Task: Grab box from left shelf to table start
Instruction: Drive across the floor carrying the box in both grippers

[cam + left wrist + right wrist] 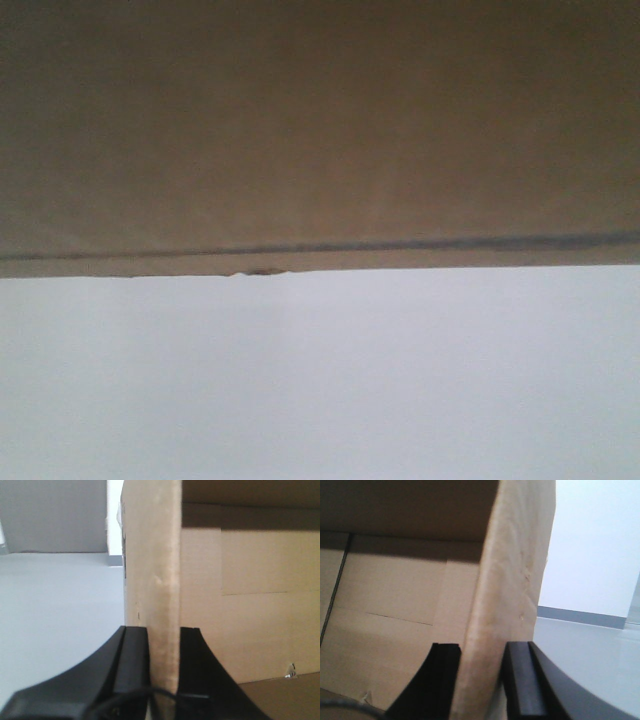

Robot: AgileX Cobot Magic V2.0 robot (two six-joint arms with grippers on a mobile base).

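A: Arm pose, both sides?

B: We log the left gripper (163, 630) reaching along the left end wall of the box (250, 605). One black finger (134, 650) sits outside the wall and the other inside, both flat against the cardboard, so the jaws are clamped on that wall's edge. The right gripper (481, 647) mirrors this at the right end wall, its fingers pinching the cardboard from both sides.

A: Surroundings, anything in the way?

B: Outside the left wall we see a pale grey floor (55, 610) and a grey wall (50, 515) far behind it. Outside the right wall there is a white wall (595, 540) with a grey skirting band (580, 616). We note nothing between the fingers and the cardboard. In the front view the box blocks the whole upper half.

A: Box position and orientation?

B: Its long axis runs left to right, wider than the front view. A thin dark line (400, 244) runs along its lower edge. The white table (320, 380) lies directly below that edge, but we cannot tell whether they touch. The open side faces both wrist cameras, and the inner walls are bare brown.
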